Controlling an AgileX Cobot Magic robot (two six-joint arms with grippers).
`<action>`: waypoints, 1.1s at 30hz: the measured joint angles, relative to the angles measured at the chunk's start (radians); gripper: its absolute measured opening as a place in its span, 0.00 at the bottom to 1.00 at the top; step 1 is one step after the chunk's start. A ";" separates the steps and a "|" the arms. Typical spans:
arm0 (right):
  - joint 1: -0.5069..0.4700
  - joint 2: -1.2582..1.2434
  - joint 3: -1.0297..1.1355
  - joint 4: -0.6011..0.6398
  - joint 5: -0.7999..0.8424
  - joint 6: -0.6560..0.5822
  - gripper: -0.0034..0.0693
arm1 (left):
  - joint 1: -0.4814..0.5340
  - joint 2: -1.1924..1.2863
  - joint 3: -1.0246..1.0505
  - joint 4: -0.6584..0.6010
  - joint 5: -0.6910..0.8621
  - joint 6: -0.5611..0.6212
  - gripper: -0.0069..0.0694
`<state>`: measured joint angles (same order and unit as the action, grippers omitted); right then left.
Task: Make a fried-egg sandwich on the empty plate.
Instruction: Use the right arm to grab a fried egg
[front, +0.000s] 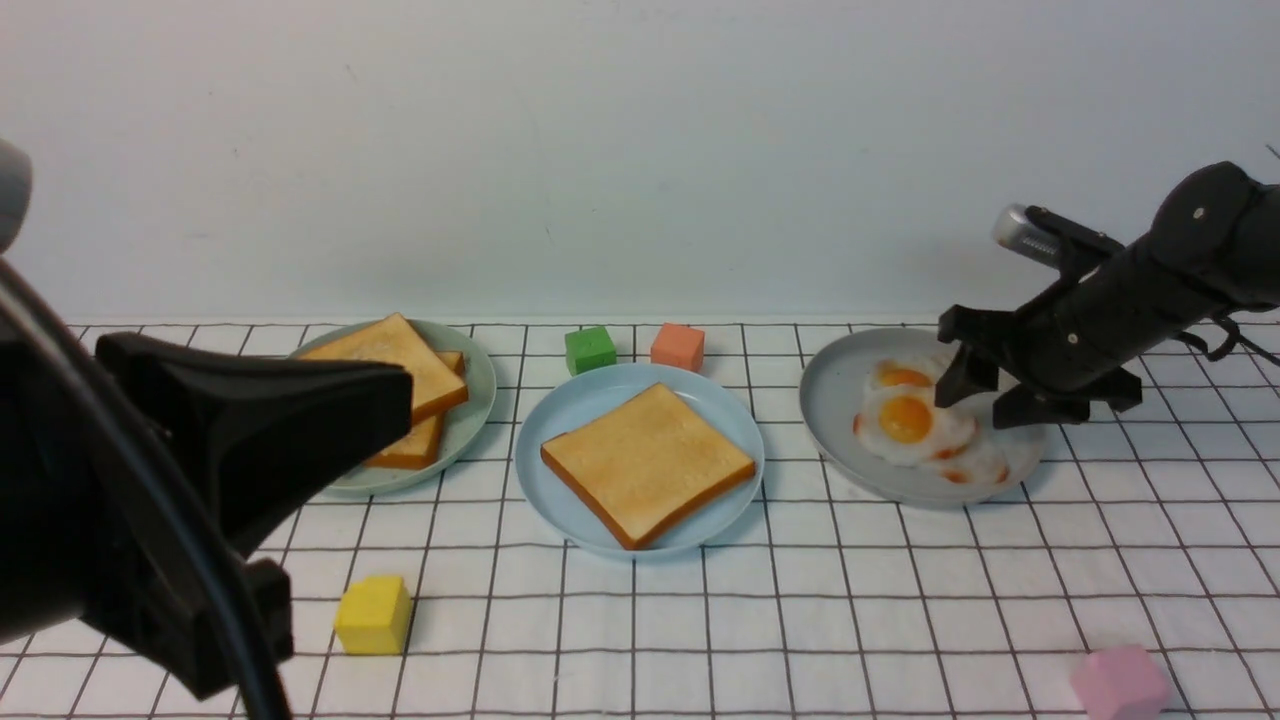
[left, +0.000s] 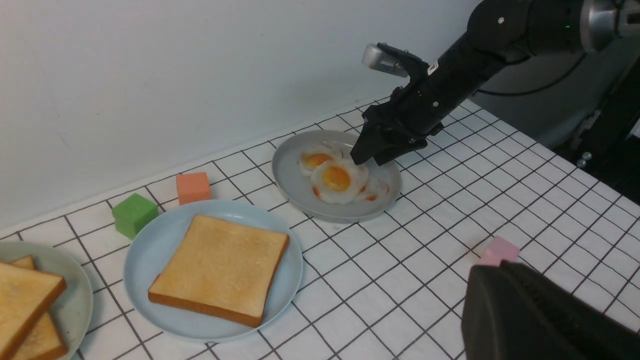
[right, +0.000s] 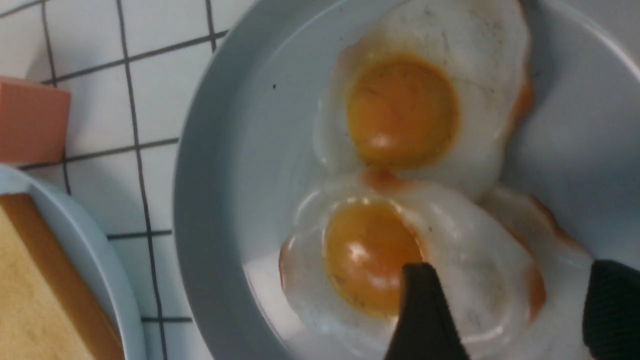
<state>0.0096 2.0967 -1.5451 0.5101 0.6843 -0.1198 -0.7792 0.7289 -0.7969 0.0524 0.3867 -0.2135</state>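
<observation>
The light blue plate (front: 548, 420) sits mid-table with one toast slice (front: 645, 462) flat on it. More toast slices (front: 395, 360) lie stacked on the pale green plate (front: 478, 395) to its left. Fried eggs overlap on the grey plate (front: 828, 400) at the right; the front egg (front: 908, 420) lies on top. My right gripper (front: 975, 408) is open, just above this egg's right side, its fingers (right: 425, 310) astride the white beside the yolk (right: 370, 255). My left gripper (front: 400, 385) hangs empty near the camera, apparently shut, in front of the green plate.
A green block (front: 590, 349) and a salmon block (front: 678, 346) stand behind the blue plate. A yellow block (front: 374, 614) sits front left, a pink block (front: 1118, 683) front right. A white wall runs along the table's back edge.
</observation>
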 joint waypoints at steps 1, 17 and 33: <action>0.000 0.024 -0.021 0.009 0.000 -0.003 0.66 | 0.000 0.000 0.000 0.000 0.004 0.000 0.07; 0.000 0.075 -0.059 0.034 -0.010 -0.014 0.66 | 0.000 0.000 0.000 0.000 0.043 -0.001 0.07; 0.000 0.069 -0.061 0.026 0.013 -0.069 0.29 | 0.000 0.000 0.000 0.000 0.044 -0.003 0.07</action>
<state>0.0096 2.1656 -1.6060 0.5359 0.6971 -0.1889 -0.7792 0.7289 -0.7969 0.0524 0.4304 -0.2164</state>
